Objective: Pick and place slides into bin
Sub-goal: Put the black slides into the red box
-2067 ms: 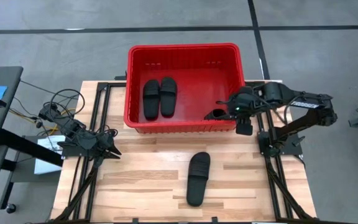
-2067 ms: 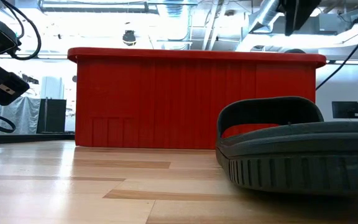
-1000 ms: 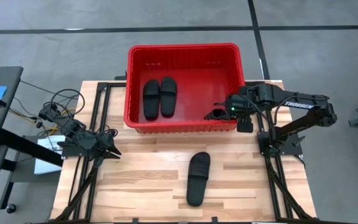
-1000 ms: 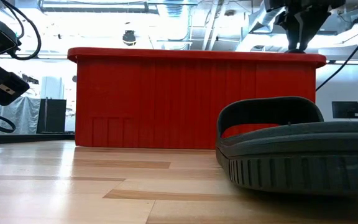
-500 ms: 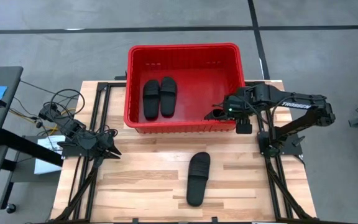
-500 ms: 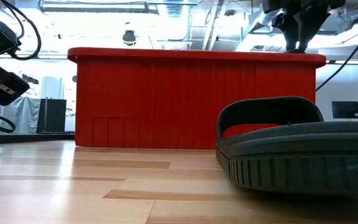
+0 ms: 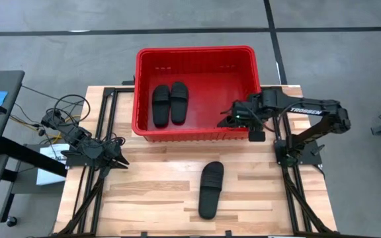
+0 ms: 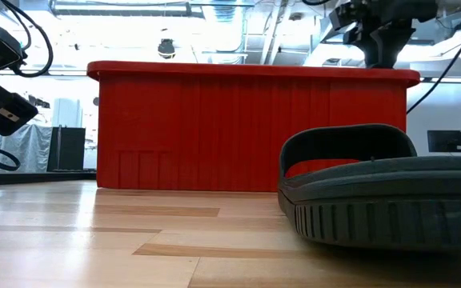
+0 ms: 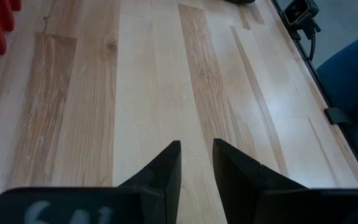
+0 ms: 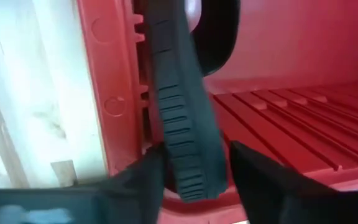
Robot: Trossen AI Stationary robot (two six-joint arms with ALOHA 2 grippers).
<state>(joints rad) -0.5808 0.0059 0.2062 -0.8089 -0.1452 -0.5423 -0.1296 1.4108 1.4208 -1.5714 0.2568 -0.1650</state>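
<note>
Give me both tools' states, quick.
Left tool: empty over the table, fingers slightly apart.
Right tool: in the bin, fingers either side of a slide; grip cannot be told.

You have four black slides in front of you. Two lie side by side in the bin (image 7: pixel 195 51): one slide (image 7: pixel 161 106) and its neighbour (image 7: pixel 179 102). A third slide (image 10: pixel 185 112) stands on edge at the bin's front wall, between the right gripper's (image 7: pixel 230 119) fingers. The fourth slide (image 7: pixel 210 190) lies on the table (image 7: pixel 151 185). You have one red bin, one wooden table, and two arms, each with one gripper; the left gripper (image 7: pixel 119 161) sits at the table's left side.
</note>
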